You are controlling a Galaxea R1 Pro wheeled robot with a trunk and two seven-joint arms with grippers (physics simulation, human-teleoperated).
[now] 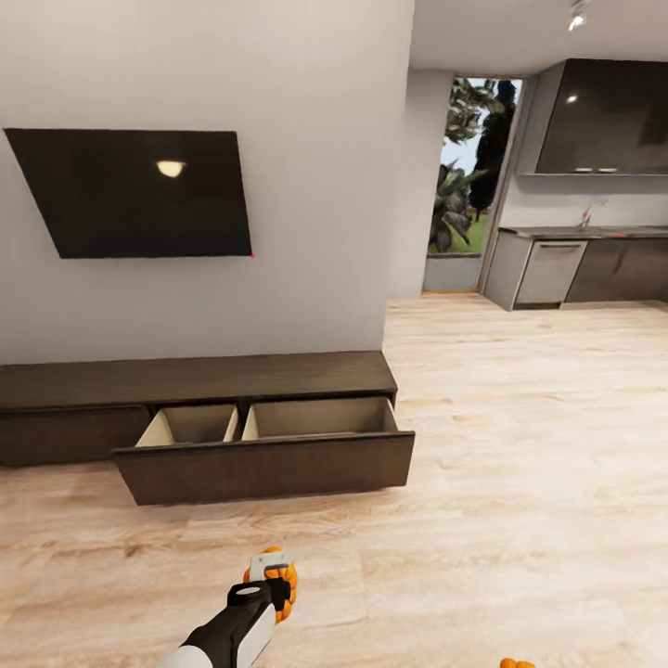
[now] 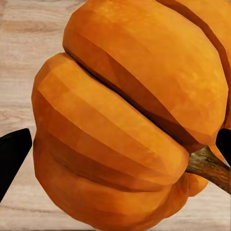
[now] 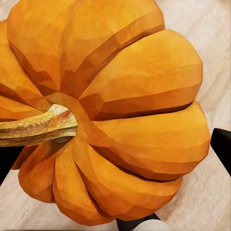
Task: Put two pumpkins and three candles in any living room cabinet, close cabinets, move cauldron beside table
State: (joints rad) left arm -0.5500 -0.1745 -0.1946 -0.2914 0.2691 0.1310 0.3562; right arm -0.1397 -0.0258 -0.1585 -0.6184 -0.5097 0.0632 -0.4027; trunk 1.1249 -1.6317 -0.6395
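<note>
Standing a little way back from the low, long dark-brown wooden cabinet (image 1: 195,380), the robot faces its wide drawer (image 1: 269,455), which is pulled out over the pale wood floor (image 1: 520,464). Two light-lined compartments show inside it, side by side, and from here both look bare.

The step in hand, as I judge it, is carrying — both pumpkins are on the way to that drawer. The left gripper (image 1: 272,580), low in the head view, is closed around a small round bright-orange pumpkin (image 2: 130,115); its dark fingertips (image 2: 12,154) press in at the fruit's flanks in the left wrist view, brown stem pointing off to one side. The right gripper is clamped on a second ribbed orange pumpkin (image 3: 106,110) in the same way, a dark fingertip (image 3: 222,147) against its side, and a sliver of orange peeps in at the bottom edge of the head view.

Next it needs to close the gap to the cabinet, bring each arm over a compartment, lower, and let go — without knocking the raised drawer front.

Counting up: two pumpkins, one in each gripper; one cabinet with one open drawer of two compartments. Above it a dark flat screen (image 1: 139,190) hangs on the wall, and a grey kitchen (image 1: 584,260) lies off to the right.
</note>
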